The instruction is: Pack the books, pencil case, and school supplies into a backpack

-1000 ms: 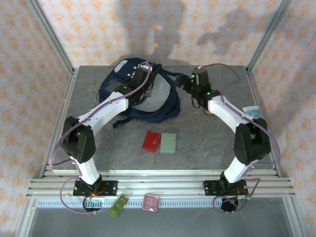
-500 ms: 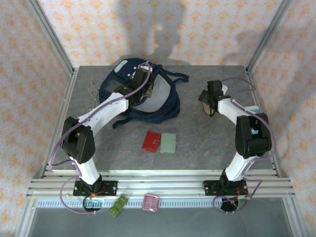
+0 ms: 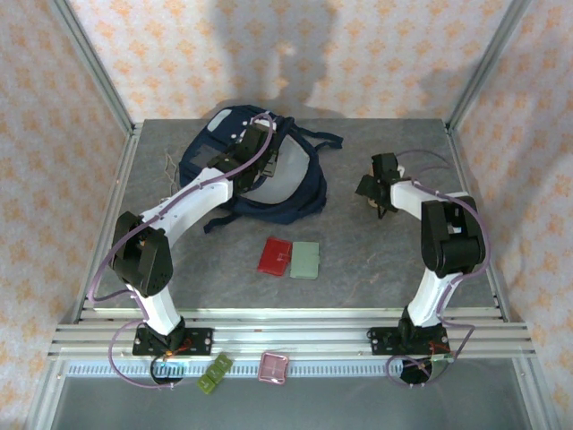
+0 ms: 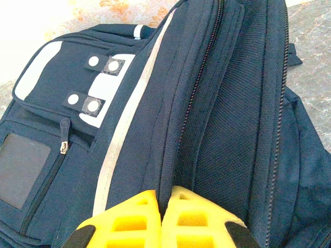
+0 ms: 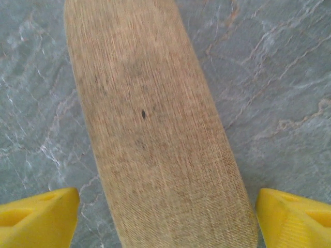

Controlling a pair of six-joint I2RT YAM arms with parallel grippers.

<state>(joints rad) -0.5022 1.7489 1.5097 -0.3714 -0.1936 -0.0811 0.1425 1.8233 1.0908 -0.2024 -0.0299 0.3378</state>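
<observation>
The grey table (image 3: 376, 269) is fenced by metal rails at its left, right and near edges, and it has bare room across its near half and along the far right. The backpack (image 3: 269, 175) lies on the far left part, its top close to the back edge and its dark straps trailing toward the middle. The left gripper (image 4: 161, 217) sits over the backpack, its yellow fingers pressed together on a ridge of navy fabric beside the zip. On the right side, clear of the bag, the right gripper (image 5: 165, 217) is spread wide astride the pencil case (image 5: 150, 129), with a strip of table showing between the left fingertip and the pouch and the right fingertip right at its edge. The red case (image 3: 274, 255) and the green case (image 3: 305, 260) lie touching side by side at mid-table, with bare surface all round them. A thin metal tool (image 3: 168, 164) rests near the left rail.
</observation>
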